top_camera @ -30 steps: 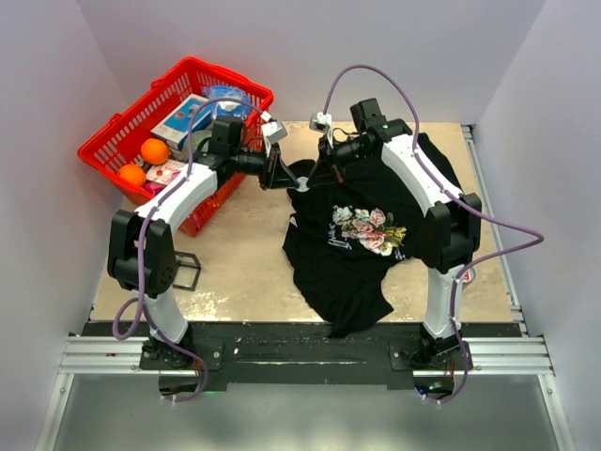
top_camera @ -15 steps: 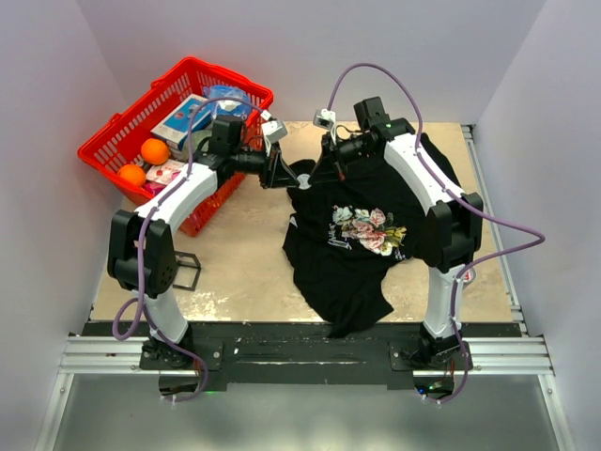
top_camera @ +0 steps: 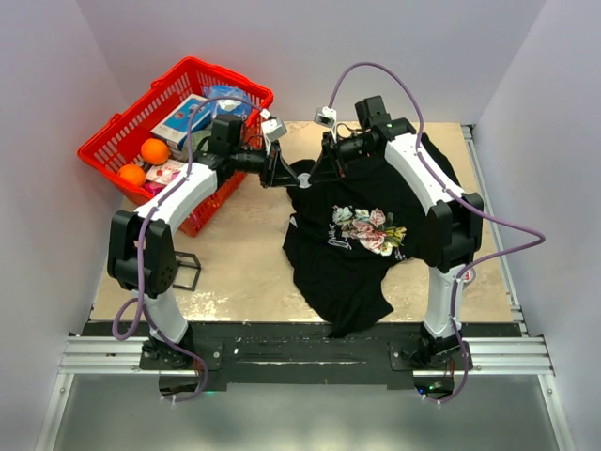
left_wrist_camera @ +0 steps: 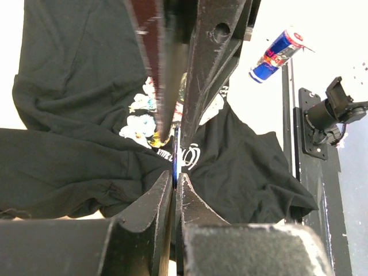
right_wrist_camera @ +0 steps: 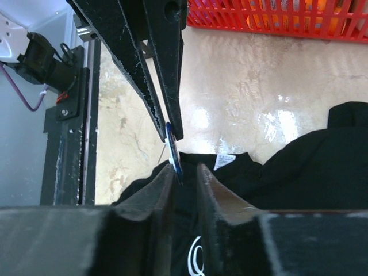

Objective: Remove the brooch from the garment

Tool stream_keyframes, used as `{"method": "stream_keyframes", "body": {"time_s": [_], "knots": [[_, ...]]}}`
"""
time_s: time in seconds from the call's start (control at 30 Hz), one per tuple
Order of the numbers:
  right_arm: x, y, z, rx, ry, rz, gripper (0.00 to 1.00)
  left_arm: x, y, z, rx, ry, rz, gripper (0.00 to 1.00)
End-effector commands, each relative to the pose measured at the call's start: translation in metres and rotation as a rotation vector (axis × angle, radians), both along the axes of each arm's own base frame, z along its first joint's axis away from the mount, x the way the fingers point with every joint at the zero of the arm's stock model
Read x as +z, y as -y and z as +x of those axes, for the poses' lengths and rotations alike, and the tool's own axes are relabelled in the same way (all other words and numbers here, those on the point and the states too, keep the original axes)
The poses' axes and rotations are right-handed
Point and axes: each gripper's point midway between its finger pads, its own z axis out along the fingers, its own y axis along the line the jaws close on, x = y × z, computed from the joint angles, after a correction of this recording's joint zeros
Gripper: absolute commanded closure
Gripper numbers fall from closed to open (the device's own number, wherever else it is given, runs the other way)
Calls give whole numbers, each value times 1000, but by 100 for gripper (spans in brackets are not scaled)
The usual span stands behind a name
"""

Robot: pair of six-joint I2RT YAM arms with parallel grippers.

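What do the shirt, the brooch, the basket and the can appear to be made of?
The shirt: soft matte black fabric, probably a cotton knit; it folds and wrinkles.
The brooch: a thin blue disc seen edge-on; metal or plastic, cannot tell.
The basket: glossy red plastic with moulded lattice walls.
The can: likely aluminium, with a shiny printed blue-and-silver surface.

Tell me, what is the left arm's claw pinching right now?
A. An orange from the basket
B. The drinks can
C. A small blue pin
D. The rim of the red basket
C: in the left wrist view, the left gripper has its fingers closed on the thin blue brooch, which is seen edge-on above the black garment.
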Motion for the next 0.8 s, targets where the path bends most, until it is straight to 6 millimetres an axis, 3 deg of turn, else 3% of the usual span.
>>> {"method": "stream_keyframes", "body": {"time_s": [0.0, 0.13, 0.47, 0.5, 0.53, 0.77], "knots": [[27, -2, 4, 5, 56, 56, 67, 26, 4, 2, -19, 64, -38, 100], [34, -4, 1, 11, 44, 82, 57, 19, 1, 6, 16, 60, -8, 100], [32, -17, -6, 30, 41, 67, 45, 17, 1, 9, 33, 52, -2, 100], [30, -20, -8, 33, 42, 60, 37, 17, 1, 10, 32, 55, -3, 100], [29, -21, -7, 30, 43, 52, 36, 18, 2, 9, 30, 51, -6, 100], [23, -24, -1, 9, 50, 28, 50, 18, 2, 9, 29, 50, -8, 100]]}}
